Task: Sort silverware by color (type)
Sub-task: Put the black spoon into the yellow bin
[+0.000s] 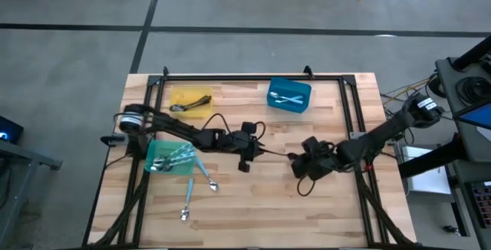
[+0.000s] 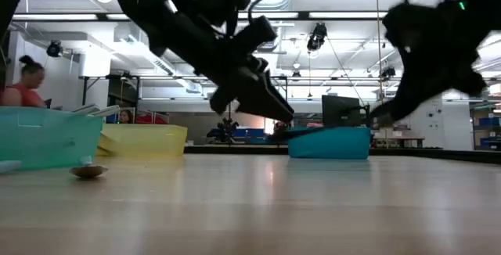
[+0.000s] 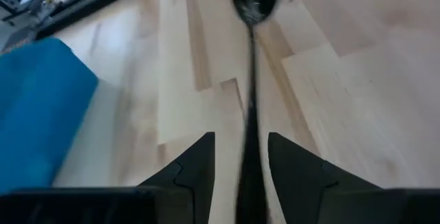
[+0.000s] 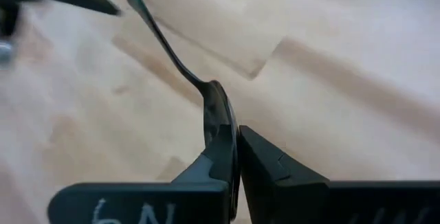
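While both arms are meeting over the middle of the table (image 1: 322, 219), a dark spoon (image 3: 251, 80) is spanning the gap between the two grippers. The left gripper (image 3: 240, 159) is not yet gripping the spoon's handle: its fingers (image 3: 196, 165) are standing partly apart with the slim handle running out between them, the bowl lying well ahead of the tips. The right gripper (image 4: 234, 152) is pinching the spoon's bowl end, its fingers (image 4: 265, 159) pressed together on the metal, with the handle reaching away from them toward the other gripper. Beside the left arm, a green bin (image 1: 157, 162) is holding several pale utensils (image 1: 178, 156), and two more spoons (image 1: 198, 187) are lying on the wood just past it. Farther off, a yellow bin (image 1: 201, 93) and a blue bin (image 1: 272, 90) are each holding silverware.
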You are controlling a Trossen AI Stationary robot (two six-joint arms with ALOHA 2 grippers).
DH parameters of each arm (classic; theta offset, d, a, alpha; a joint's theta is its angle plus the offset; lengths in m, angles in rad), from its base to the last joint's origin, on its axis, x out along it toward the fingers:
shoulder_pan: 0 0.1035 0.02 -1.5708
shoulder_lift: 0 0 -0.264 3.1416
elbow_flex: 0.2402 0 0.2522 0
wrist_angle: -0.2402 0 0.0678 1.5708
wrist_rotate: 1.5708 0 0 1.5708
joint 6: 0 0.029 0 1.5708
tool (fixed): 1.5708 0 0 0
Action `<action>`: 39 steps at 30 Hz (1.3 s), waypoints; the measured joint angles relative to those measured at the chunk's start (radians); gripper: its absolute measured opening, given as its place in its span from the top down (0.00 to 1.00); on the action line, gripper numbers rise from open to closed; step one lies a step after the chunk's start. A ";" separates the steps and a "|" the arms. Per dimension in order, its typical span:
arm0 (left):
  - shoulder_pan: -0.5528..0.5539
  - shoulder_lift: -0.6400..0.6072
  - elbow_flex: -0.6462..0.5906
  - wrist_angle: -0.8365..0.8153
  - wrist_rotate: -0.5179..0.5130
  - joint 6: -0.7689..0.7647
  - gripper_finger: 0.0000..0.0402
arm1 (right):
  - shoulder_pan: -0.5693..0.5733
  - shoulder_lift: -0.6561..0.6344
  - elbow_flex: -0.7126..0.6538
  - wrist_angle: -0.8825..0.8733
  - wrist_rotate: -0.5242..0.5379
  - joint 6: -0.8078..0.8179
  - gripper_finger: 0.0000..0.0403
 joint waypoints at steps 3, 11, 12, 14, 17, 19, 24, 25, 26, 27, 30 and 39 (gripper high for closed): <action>0.007 -0.050 0.001 -0.078 -0.006 0.023 0.71 | -0.023 0.002 0.134 -0.226 0.004 -0.074 0.98; 0.019 -0.175 0.001 -0.197 -0.002 0.048 0.71 | -0.084 0.077 0.457 -0.541 0.013 -0.444 0.98; 0.020 -0.194 0.001 -0.205 -0.002 0.059 0.71 | -0.095 0.099 0.496 -0.572 0.012 -0.481 0.98; 0.023 -0.235 0.001 -0.223 0.001 0.077 0.71 | -0.115 0.146 0.576 -0.647 0.013 -0.554 0.98; 0.031 -0.288 0.002 -0.234 0.041 0.072 0.71 | -0.139 0.230 0.692 -0.747 0.014 -0.663 0.98; 0.038 -0.309 0.002 -0.234 0.102 0.036 0.71 | -0.149 0.295 0.765 -0.818 0.021 -0.731 0.98; 0.048 -0.311 0.002 -0.240 0.189 -0.081 0.72 | -0.160 0.449 0.937 -0.973 0.092 -0.846 0.98; 0.048 -0.304 0.002 -0.245 0.189 -0.098 0.72 | -0.165 0.472 0.965 -0.994 0.106 -0.865 0.98; 0.048 -0.293 0.001 -0.247 0.189 -0.110 0.72 | -0.166 0.497 0.994 -1.009 0.113 -0.884 0.98; 0.048 -0.281 0.000 -0.246 0.189 -0.123 0.72 | -0.170 0.516 1.018 -1.018 0.118 -0.899 0.98; 0.048 -0.243 -0.005 -0.251 0.169 -0.162 0.72 | -0.179 0.558 1.079 -1.028 0.119 -0.952 0.98; 0.049 -0.157 -0.006 -0.233 0.000 -0.239 0.72 | -0.184 0.582 1.211 -1.032 0.139 -1.046 0.98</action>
